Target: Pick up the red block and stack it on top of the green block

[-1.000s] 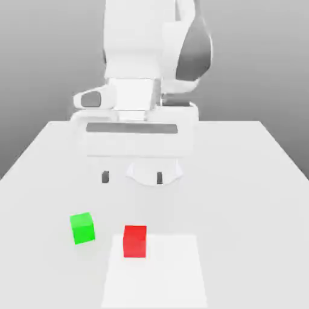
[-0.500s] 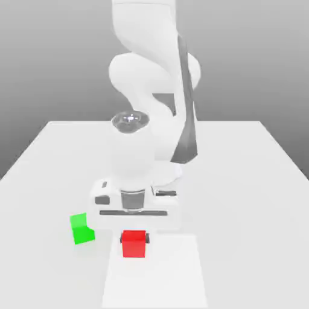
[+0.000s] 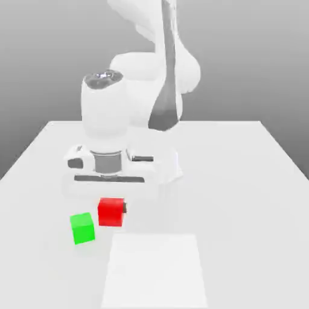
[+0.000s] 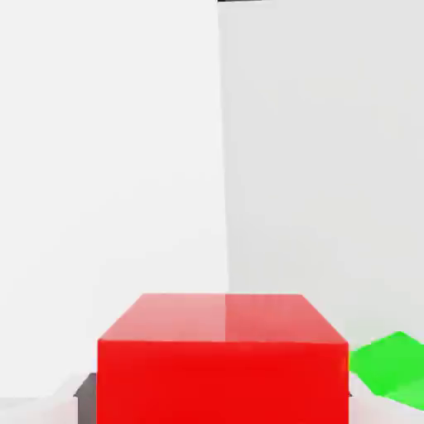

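Block, red [image 3: 111,212]: clamped in your gripper [image 3: 113,208], aloft | green block [image 3: 82,229]: toward table's [image 3: 241,211] exterior-view left edge | risk: release now, unaligned (green sits slightly rotated), and you may topple the stack or drop red beside it

In the exterior view the table [image 3: 235,193] spans the middle and bottom of the frame. The mat [image 3: 155,271] lies on it, bottom centre. The standing block [image 3: 82,229] sits on the table, lower left, to the left of the mat. The held block [image 3: 111,212] is between the fingers of the gripper [image 3: 112,209], up and right of the standing block in the frame. The arm [image 3: 105,114] rises behind, upper left to centre.
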### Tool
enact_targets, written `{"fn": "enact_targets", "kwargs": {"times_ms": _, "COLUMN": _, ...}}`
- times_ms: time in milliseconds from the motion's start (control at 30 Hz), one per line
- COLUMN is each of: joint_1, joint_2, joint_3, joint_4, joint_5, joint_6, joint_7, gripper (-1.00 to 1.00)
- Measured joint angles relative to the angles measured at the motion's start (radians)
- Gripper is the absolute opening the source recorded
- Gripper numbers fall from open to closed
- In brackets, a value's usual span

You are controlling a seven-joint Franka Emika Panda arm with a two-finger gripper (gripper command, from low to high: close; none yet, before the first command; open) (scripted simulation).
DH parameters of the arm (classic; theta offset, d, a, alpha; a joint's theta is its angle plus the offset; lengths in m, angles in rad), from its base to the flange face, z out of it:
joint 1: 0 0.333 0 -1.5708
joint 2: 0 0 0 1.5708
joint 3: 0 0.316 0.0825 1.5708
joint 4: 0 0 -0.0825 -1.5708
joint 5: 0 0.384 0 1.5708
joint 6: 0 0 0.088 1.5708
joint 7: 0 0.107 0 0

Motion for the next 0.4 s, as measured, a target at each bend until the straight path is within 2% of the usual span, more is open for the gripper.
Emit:
{"fn": "enact_targets", "kwargs": {"times_ms": 67, "joint_1": -0.048, "joint_2": -0.026, "joint_3": -0.050, "joint_4": -0.009, "joint_5": -0.025, "joint_6": -0.017, "joint_7": -0.065, "gripper": -1.00}}
{"fn": "enact_targets", "kwargs": {"times_ms": 133, "joint_1": -0.049, "joint_2": 0.020, "joint_3": -0.070, "joint_4": -0.009, "joint_5": -0.011, "joint_6": 0.030, "joint_7": -0.096, "gripper": -1.00}}
{"fn": "enact_targets", "kwargs": {"times_ms": 300, "joint_1": -0.033, "joint_2": 0.196, "joint_3": -0.057, "joint_4": -0.004, "joint_5": 0.115, "joint_6": 0.196, "joint_7": -0.190, "gripper": -1.00}}
{"fn": "enact_targets", "kwargs": {"times_ms": 333, "joint_1": -0.034, "joint_2": 0.217, "joint_3": -0.050, "joint_4": -0.003, "joint_5": 0.136, "joint_6": 0.216, "joint_7": -0.205, "gripper": 1.00}}
{"fn": "enact_targets", "kwargs": {"times_ms": 400, "joint_1": -0.033, "joint_2": 0.217, "joint_3": -0.050, "joint_4": -0.003, "joint_5": 0.136, "joint_6": 0.216, "joint_7": -0.205, "gripper": 1.00}}
